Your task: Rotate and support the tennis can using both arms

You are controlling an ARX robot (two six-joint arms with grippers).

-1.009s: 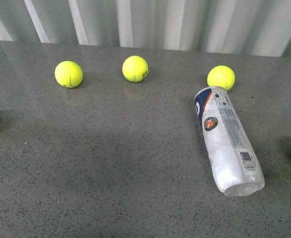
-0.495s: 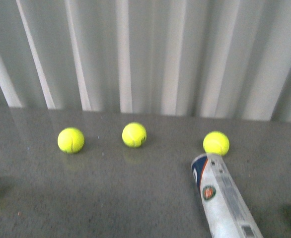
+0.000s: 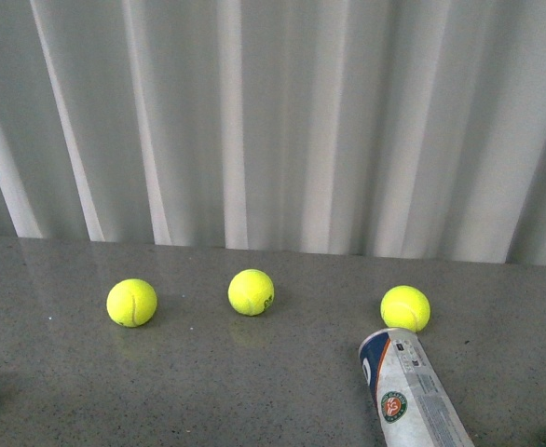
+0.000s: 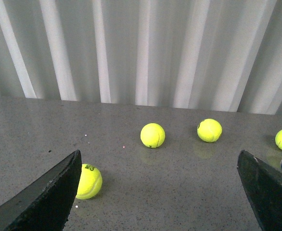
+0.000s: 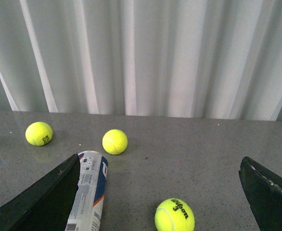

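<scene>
Tabletop (image 3: 208,391) grey-speckled, white curtain (image 3: 254,121) behind, left gripper (image 4: 158,154) and right gripper (image 5: 159,158) — both spread

On table (image 3: 208,400), tennis can (image 3: 413,399) lies at R, ball (image 3: 405,308) just behind it.

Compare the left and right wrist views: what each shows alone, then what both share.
Only the left wrist view: the left gripper, open, and a ball beside one finger. Only the right wrist view: the right gripper, open, and a ball printed Wilson 3. Both: the tennis can, a mere sliver in the left wrist view, the ball at its end, the grey table, the ribbed wall.
</scene>
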